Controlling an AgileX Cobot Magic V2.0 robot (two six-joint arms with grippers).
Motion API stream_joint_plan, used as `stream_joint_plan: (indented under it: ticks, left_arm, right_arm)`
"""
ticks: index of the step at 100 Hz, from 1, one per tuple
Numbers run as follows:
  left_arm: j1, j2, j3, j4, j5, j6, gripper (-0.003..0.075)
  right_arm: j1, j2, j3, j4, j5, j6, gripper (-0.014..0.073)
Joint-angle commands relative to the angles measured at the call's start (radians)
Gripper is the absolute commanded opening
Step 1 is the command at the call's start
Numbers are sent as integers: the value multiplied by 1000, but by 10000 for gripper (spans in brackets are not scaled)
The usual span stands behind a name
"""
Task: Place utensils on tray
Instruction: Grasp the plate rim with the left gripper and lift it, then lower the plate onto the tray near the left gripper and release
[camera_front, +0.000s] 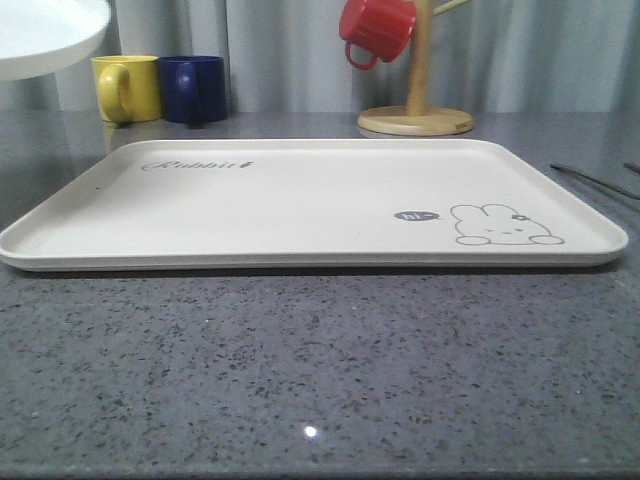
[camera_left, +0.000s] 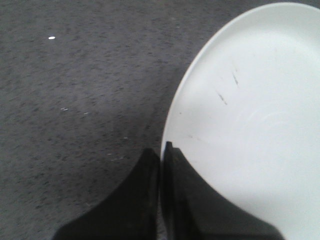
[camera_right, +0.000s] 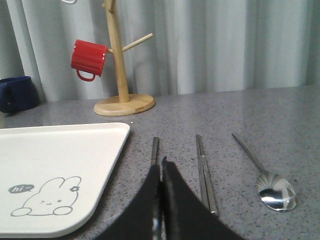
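Grey speckled surface (camera_front: 320, 380) fills the foreground of the front view, bare up to the near rim of the tray (camera_front: 300, 255), which lies flat and square to the robot with nothing on it, so none of the task looks done.

At far left a round white plate (camera_front: 45, 35) sits high in the frame. The left wrist view shows why: the left claw (camera_left: 161, 155) has its two dark fingers pinched on the plate's rim, holding it above the surface, probably to set it on the tray.

Behind the tray stand a yellow mug (camera_front: 127, 87) and a blue mug (camera_front: 193, 88), then a wooden mug tree (camera_front: 416, 100) with a red mug (camera_front: 377, 30) hung on a peg.

Right of the tray, off its edge, the utensils lie in a neat parallel row on the surface: fork (camera_right: 155, 149), chopsticks (camera_right: 205, 172), spoon (camera_right: 267, 182). The right claw (camera_right: 161, 172) sits low over the fork's handle, jaws fully together; they do not grip it. Lined up this way, the fork is the nearest piece to carry across.
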Motion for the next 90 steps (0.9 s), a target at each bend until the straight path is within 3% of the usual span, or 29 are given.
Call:
stream_joint_plan:
  ticks: [1,35,90]
  left_arm:
    - [-72,0,-52,-51,-35,6,-20]
    - [-310,200,-114,-51,-36,6,-19]
    - [-352,364,-142,-76,-42,6,-19]
  right_arm:
    - [-8,-14,2,1,-88,-7,-68]
    - [-8,-14,2,1,-88,-7,-68]
    - [-8,-14,2,1,-88,-7,-68]
